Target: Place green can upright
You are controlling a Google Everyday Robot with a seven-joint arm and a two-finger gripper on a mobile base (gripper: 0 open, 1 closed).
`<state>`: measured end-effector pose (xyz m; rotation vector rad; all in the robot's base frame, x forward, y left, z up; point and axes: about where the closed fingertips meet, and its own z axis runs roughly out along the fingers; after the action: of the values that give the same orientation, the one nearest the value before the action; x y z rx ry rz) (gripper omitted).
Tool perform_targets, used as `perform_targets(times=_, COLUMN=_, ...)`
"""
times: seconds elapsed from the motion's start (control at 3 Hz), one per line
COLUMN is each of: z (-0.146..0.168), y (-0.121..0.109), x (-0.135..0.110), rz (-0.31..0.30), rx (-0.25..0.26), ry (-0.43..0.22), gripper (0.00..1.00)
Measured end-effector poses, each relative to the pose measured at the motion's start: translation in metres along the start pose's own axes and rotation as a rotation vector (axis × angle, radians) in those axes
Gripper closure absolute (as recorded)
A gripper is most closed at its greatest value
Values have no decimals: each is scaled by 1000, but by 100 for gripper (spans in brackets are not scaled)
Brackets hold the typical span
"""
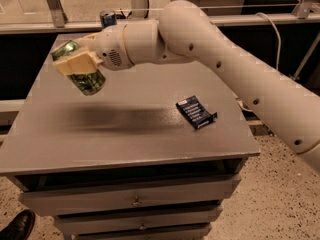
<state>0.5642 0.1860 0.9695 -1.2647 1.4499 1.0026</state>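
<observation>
The green can [86, 79] has a mottled green body and a silver end. My gripper [76, 64] is shut on it and holds it tilted in the air above the left part of the grey cabinet top [125, 129]. A cream finger [75, 63] crosses the can's middle. The can touches nothing but the gripper. My white arm [210, 49] reaches in from the right.
A dark blue packet [195, 112] lies on the right part of the top. A blue-and-silver can [107, 19] stands at the far edge. Drawers [135, 199] are below the top. A black shoe [17, 226] shows at the bottom left.
</observation>
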Motion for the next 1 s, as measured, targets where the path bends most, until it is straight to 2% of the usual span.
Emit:
perform_targets(times=0.33, z=-4, y=7, x=6, rz=14, rx=16, ry=-116, gripper=100)
perform_targets(times=0.67, z=-13, y=18, x=24, rz=40, rx=50, ry=-272, gripper=100)
perform_targets(times=1.0, z=-16, y=24, x=39, rz=62, rx=65, ry=-329, gripper=100)
